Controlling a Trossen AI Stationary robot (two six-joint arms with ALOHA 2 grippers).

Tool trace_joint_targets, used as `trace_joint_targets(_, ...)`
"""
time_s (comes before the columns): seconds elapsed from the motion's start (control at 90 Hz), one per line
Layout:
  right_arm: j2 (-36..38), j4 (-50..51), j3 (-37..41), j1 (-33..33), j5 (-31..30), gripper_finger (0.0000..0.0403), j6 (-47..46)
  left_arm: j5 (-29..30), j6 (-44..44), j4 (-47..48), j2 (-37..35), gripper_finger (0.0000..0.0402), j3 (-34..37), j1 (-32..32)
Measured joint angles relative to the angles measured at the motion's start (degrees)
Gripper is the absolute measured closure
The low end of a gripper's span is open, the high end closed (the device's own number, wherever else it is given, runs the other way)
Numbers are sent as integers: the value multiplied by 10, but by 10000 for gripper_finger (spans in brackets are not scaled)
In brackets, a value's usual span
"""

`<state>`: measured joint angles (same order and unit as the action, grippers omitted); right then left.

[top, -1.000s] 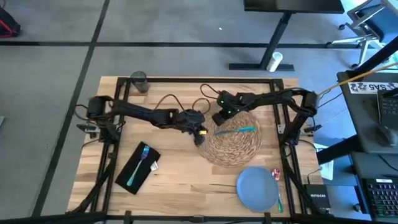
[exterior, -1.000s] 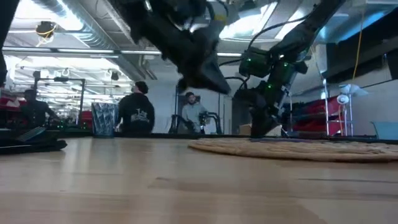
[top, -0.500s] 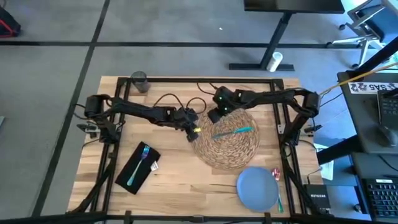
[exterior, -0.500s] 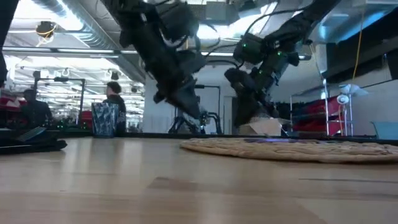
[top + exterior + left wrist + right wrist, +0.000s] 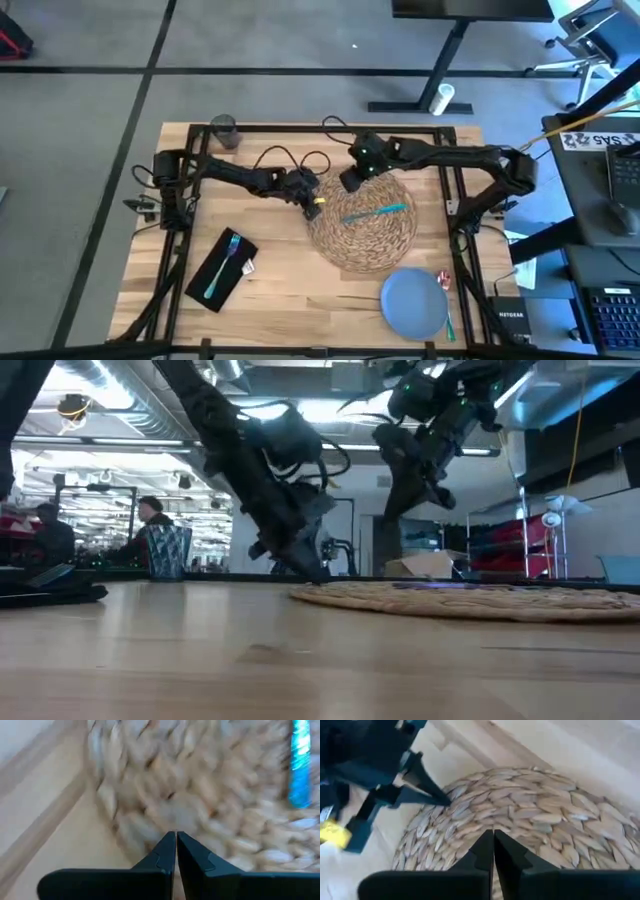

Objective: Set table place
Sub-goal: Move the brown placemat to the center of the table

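Two claws meet over the far-left edge of the round woven straw placemat (image 5: 368,222), which lies right of centre on the light wood worktop (image 5: 290,280). The left claw (image 5: 316,203) hangs at the mat's left rim with its fingers (image 5: 165,854) clenched together on nothing, tips just above the weave. The right claw (image 5: 352,180) hovers over the mat's far rim, likewise clenched and holding nothing. A teal knife (image 5: 377,211) lies across the middle of the placemat. On the near-left part of the worktop a black napkin (image 5: 221,269) carries another teal piece of cutlery (image 5: 224,264). The blue plate (image 5: 414,303) sits at the near right, just touching the mat's edge, with red- and green-handled cutlery (image 5: 446,296) beside it. A small grey glass (image 5: 222,131) stands at the far-left corner.
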<state>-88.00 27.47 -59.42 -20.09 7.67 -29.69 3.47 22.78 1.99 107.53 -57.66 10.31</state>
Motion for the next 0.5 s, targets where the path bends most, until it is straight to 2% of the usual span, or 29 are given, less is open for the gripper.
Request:
trace_joint_targets(0.189,0,63,2,2,-44,403,6,-1,42,43,1,402,-1,-34)
trace_joint_targets(0.4,0,100,2,2,-75,403,11,-2,161,37,-3,401,31,-95)
trace_joint_targets(0.5,0,135,2,2,-92,403,-2,8,186,42,-14,401,35,-125)
